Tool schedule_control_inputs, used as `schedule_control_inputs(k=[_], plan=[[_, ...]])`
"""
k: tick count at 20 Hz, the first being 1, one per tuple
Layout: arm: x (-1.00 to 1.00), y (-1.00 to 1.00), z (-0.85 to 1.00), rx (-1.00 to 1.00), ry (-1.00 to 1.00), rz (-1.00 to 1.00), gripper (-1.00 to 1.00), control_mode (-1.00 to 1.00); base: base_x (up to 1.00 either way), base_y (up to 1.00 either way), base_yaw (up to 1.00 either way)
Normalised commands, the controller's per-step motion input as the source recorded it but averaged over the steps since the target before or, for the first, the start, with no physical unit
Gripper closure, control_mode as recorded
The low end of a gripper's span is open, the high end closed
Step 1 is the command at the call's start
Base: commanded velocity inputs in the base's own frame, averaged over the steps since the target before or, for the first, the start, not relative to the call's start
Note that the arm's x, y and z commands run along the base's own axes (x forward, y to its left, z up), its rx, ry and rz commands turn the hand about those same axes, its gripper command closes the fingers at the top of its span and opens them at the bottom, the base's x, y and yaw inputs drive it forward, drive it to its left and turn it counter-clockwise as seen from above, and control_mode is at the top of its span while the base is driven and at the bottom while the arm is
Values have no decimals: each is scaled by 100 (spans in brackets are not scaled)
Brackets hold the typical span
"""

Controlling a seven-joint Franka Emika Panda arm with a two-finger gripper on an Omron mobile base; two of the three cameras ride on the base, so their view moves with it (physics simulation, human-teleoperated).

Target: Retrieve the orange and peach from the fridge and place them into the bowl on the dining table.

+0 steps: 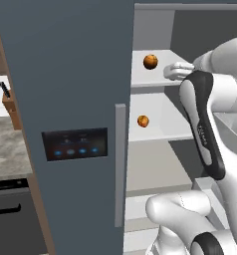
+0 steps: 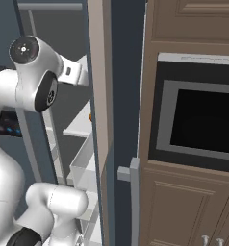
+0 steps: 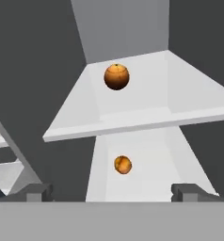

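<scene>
**Three cameras, one open fridge**

The left base view stands close behind the arm, facing the fridge (image 1: 65, 99) and looking past its shut left door onto the pale shelves (image 1: 155, 79). The right base view looks from the other side, along the open door's edge, with a wall oven (image 2: 198, 120) beside it. The hand view faces straight into the shelves, nearer than either; all three share that interior.

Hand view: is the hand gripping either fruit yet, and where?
Nothing is held. The hand is open, short of both fruits: the orange on the upper shelf, the smaller fruit below.
</scene>
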Motion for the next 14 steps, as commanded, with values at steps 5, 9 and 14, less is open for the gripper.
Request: schedule_control_inputs(k=[5,9,14], plan=[[41,0,0,0,6,-9,-100,-100,0,0,0],[49,0,-2,0,0,-2,-100,-100,0,0,0],[46,-14,-4,0,0,0,-100,-100,0,0,0]])
